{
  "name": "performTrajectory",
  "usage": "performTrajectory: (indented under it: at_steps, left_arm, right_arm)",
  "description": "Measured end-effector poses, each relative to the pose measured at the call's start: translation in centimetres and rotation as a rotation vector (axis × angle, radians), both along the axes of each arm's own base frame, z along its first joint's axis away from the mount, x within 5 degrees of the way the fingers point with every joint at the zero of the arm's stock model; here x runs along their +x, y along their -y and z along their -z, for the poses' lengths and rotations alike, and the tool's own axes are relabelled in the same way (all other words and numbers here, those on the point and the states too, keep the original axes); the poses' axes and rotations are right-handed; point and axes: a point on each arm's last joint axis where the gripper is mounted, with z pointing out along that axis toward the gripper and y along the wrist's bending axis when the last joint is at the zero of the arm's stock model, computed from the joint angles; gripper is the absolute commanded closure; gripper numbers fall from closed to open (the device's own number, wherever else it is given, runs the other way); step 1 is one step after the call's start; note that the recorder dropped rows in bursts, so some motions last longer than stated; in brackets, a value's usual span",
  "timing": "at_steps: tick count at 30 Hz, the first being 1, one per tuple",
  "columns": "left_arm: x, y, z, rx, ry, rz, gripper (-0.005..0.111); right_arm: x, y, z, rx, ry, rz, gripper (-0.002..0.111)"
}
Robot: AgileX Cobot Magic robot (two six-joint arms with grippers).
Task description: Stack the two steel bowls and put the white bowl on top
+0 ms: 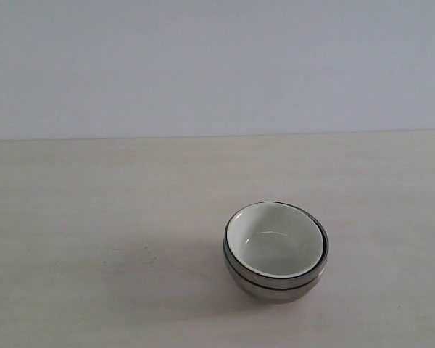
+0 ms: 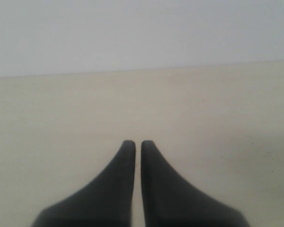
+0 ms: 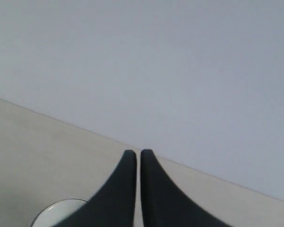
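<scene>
The two steel bowls (image 1: 277,284) sit nested one inside the other on the pale table, right of centre in the exterior view. The white bowl (image 1: 274,241) rests inside them on top, tilted slightly, its inside facing up. Neither arm appears in the exterior view. My left gripper (image 2: 134,142) is shut with nothing between its dark fingers, over bare table. My right gripper (image 3: 134,152) is also shut and empty; a sliver of the white bowl's rim (image 3: 54,211) shows beside one finger.
The pale wooden table (image 1: 94,217) runs back to a plain grey-white wall (image 1: 217,65). Nothing else stands on it in any view.
</scene>
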Motion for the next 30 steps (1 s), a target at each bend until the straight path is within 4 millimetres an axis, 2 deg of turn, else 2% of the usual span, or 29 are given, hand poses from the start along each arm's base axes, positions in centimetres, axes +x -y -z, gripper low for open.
performTrajectory:
  at_steps: [10,13,17,20,23,27,30]
  left_arm:
    - [0.0,0.0,0.0,0.0,0.0,0.0,0.103]
    - [0.0,0.0,0.0,0.0,0.0,0.0,0.103]
    - [0.0,0.0,0.0,0.0,0.0,0.0,0.103]
    - [0.0,0.0,0.0,0.0,0.002,0.0,0.103]
    - [0.0,0.0,0.0,0.0,0.002,0.0,0.103]
    - [0.0,0.0,0.0,0.0,0.002,0.0,0.103]
    - [0.0,0.0,0.0,0.0,0.002,0.0,0.103]
  right_arm:
    - [-3.6,4.9,0.1,0.139,0.115,-0.011,0.108]
    - [-5.6,5.8,0.0,0.185,0.203,0.003,0.108]
    - [-9.2,6.8,-0.1,0.228,0.349,0.13,0.108]
    - [-11.3,6.2,-0.3,0.224,0.398,0.274,0.108]
    - [-12.5,4.8,-0.5,0.198,0.421,0.363,0.108]
    - [-13.5,2.7,-1.1,0.208,0.486,0.373,0.108]
    - [-13.7,1.9,-1.3,0.226,0.512,0.361,0.108]
